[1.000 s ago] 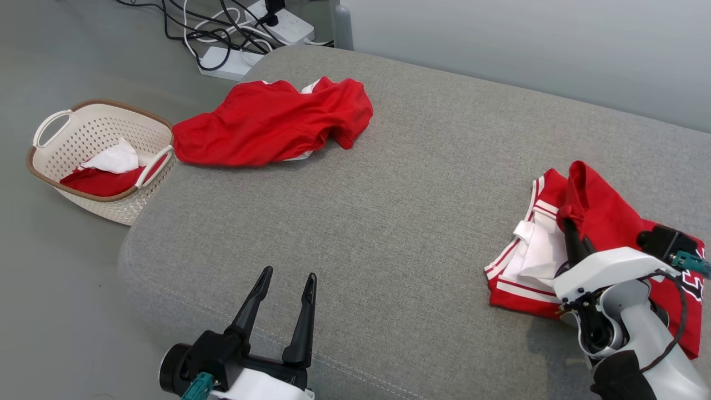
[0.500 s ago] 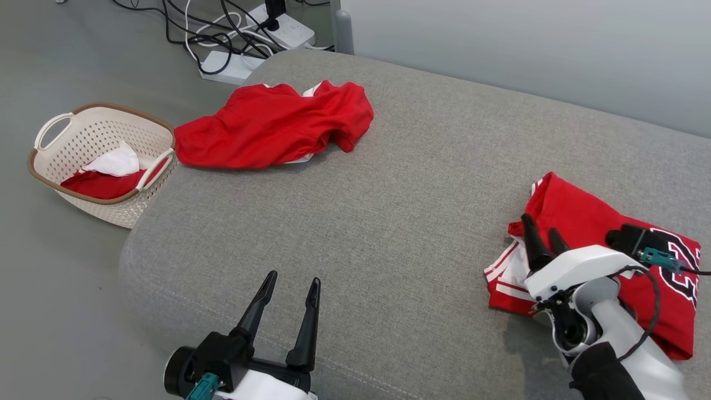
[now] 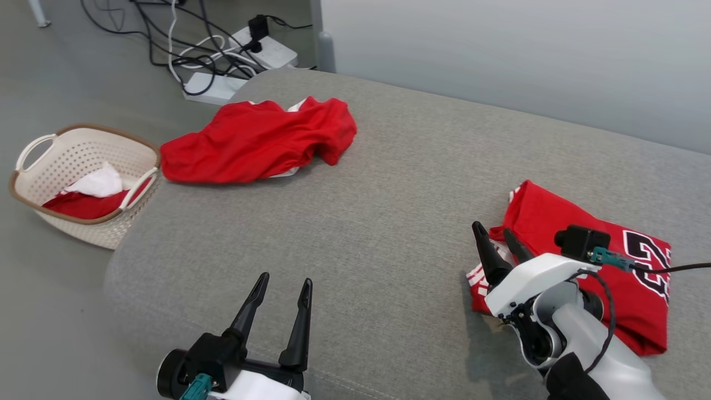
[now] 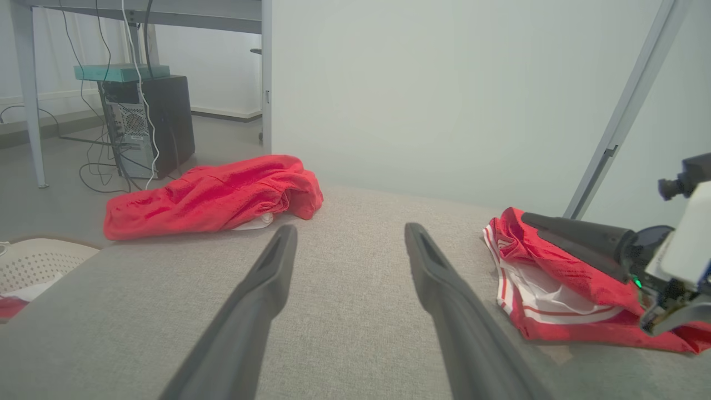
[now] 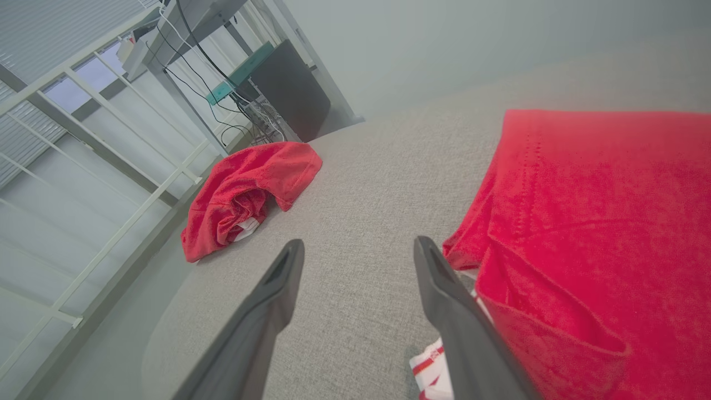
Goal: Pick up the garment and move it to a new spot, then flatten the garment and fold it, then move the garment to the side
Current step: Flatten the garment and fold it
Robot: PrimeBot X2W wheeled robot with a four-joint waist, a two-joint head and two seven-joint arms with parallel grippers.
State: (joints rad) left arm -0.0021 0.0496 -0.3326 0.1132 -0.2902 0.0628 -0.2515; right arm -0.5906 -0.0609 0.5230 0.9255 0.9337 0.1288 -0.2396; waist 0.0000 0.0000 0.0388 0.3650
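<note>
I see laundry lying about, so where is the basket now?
In the head view the basket stands on the floor at the far left, just off the corner of the grey couch, nearest the crumpled red shirt.

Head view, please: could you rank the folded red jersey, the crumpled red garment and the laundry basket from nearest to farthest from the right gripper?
From the right gripper:
1. folded red jersey: right beside it, on the right of the grey cushion.
2. crumpled red garment: across the cushion, at its far left corner.
3. laundry basket: on the floor, beyond the cushion's left edge.
</note>
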